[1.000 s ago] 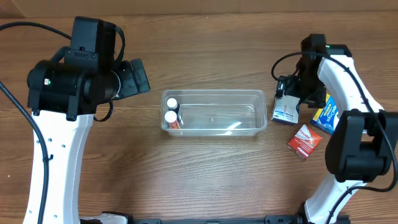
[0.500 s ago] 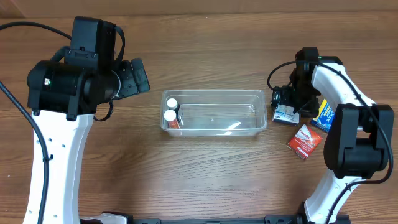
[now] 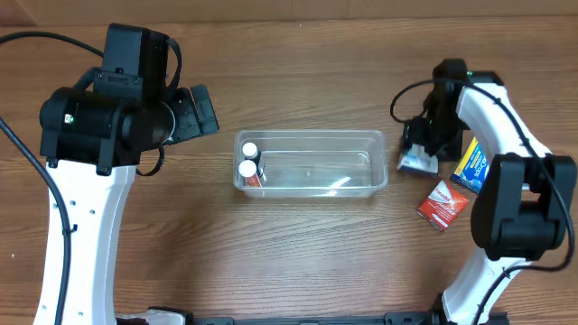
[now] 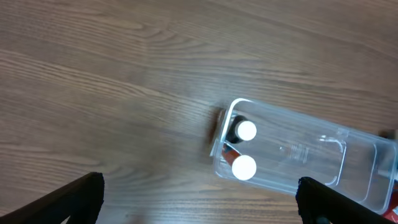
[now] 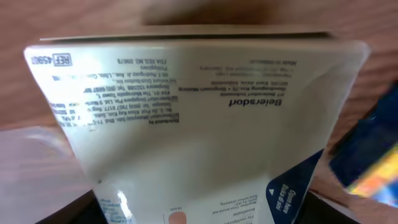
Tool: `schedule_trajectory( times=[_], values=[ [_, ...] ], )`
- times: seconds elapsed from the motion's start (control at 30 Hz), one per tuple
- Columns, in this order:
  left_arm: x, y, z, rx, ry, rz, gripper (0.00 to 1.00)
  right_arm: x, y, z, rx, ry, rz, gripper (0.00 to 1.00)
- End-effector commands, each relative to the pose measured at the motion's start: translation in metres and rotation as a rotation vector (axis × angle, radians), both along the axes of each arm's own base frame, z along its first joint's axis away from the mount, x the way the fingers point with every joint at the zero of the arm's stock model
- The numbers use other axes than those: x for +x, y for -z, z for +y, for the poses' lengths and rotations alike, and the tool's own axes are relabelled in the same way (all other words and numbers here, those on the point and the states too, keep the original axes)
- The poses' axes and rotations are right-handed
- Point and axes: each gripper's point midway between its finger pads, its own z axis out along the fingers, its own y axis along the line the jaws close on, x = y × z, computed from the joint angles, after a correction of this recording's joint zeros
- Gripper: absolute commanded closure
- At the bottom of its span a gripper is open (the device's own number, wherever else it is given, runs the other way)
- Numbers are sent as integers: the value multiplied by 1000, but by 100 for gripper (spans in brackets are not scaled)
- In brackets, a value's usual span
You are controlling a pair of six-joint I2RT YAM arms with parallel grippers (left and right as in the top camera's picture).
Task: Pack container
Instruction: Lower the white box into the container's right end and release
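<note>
The clear plastic container (image 3: pixel 312 134) lies at the table's middle, and in the left wrist view the container (image 4: pixel 298 120) sits at the right. At its left end stand two white-capped bottles (image 3: pixel 248 159) (image 4: pixel 244 167). Right of the container, my right gripper (image 3: pixel 423 146) is shut on a white bandage box (image 3: pixel 415 163), which is tipped up off the wood. That box (image 5: pixel 199 106) fills the right wrist view between the right gripper (image 5: pixel 202 214) fingers. My left gripper (image 3: pixel 200 110) (image 4: pixel 202 202) hovers left of the container, open and holding nothing.
A blue and yellow box (image 3: pixel 472 168) (image 5: pixel 373 155) lies just right of the held box. A red packet (image 3: pixel 442 203) lies in front of it. Both white arms stand along the table's left and right sides.
The right gripper has closed on the white box, which lay flat a second ago and now tips up. The left arm has not moved.
</note>
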Motion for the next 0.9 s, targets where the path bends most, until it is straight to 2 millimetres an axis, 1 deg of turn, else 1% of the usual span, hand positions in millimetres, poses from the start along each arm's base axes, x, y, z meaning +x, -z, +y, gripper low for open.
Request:
schedule_trajectory(
  times=[0.0, 0.03, 0.1, 0.13, 0.17, 0.2, 0.27, 0.33, 0.37, 0.4, 0.43, 0.57, 0.63, 0.7, 0.8, 0.87],
  values=[
    [1, -6, 0, -2, 9, -21, 0, 18, -103, 10, -2, -22, -262, 26],
    [1, -6, 1, -1, 9, -21, 0, 9, -129, 22, 12, -52, -314, 26],
    [1, -6, 0, -1, 9, -21, 0, -10, -159, 48, 25, -123, -368, 26],
    [1, -6, 0, -1, 9, -21, 0, -21, -168, 64, 35, -164, -382, 25],
    [1, -6, 1, -1, 9, -21, 0, -29, -172, 81, 48, -192, -383, 25],
    [1, -6, 1, -1, 9, -20, 0, -35, -172, 99, 62, -221, -374, 25],
    [1, -6, 1, -1, 9, -20, 0, -39, -159, 123, 78, -255, -360, 25],
    [0, -5, 1, 1, 11, -17, 0, -42, -143, 133, 83, -248, -342, 25],
    [0, -5, 1, 1, 11, -14, 0, -44, -128, 137, 83, -251, -325, 25],
    [0, -5, 1, 1, 11, -15, 0, -46, -118, 138, 81, -256, -313, 24],
    [0, -5, 1, 1, 11, -16, 0, -49, -101, 138, 77, -257, -294, 24],
    [1, -5, 1, 1, 11, -17, 0, -55, -61, 136, 64, -259, -238, 24],
    [0, -5, 1, 0, 11, -17, 0, -51, -49, 137, 59, -270, -227, 24],
    [0, -5, 1, 1, 11, -16, 0, -46, -41, 139, 58, -270, -223, 24],
    [0, -5, 1, 1, 11, -16, 0, -40, -33, 141, 58, -270, -222, 24],
    [0, -5, 1, 0, 11, -16, 0, -35, -33, 143, 63, -269, -243, 24]
  ],
)
